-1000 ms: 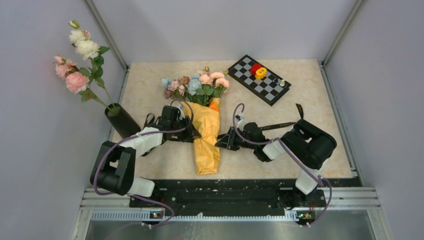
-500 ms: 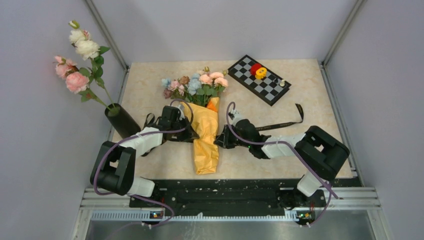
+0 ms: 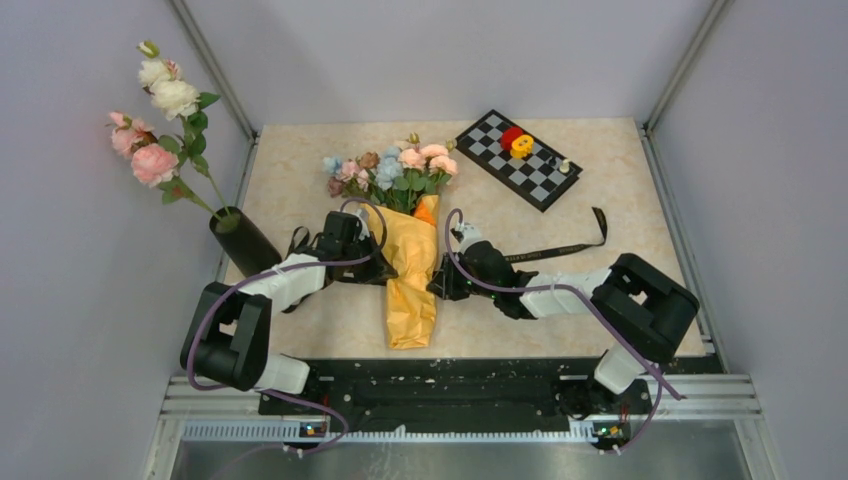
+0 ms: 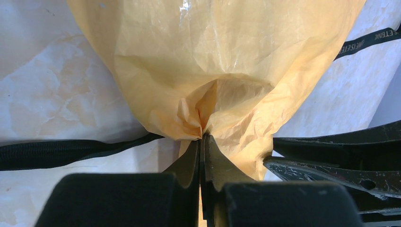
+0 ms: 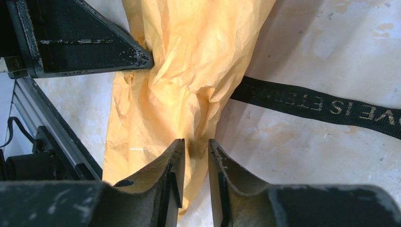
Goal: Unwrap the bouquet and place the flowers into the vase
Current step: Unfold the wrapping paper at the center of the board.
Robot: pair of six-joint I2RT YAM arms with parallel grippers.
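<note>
At the middle of the counter (image 3: 620, 190) lies the bouquet (image 3: 410, 235), with its orange-yellow paper (image 3: 415, 300) pointing near and the flowers (image 3: 392, 170) spread at the far end. From the left side, the left fingers (image 4: 208, 149) are pressed fully together on a small fold of the crinkled paper, which puckers at their tips. From the right side, the right fingers (image 5: 176, 156) stand only narrowly apart, low at the right edge of the paper. A strip of paper shows in the gap between the 2 tips, and the tips do not meet. A black ribbon (image 5: 321, 106) lies flat on the counter and runs from the paper out to the right. At the left edge of the counter stands the black vase (image 3: 245, 243), with long-stemmed pink and white roses (image 3: 155, 120) in it, well apart from the bouquet. A chessboard (image 3: 518, 160) with a few small pieces on it rests at the far right.
</note>
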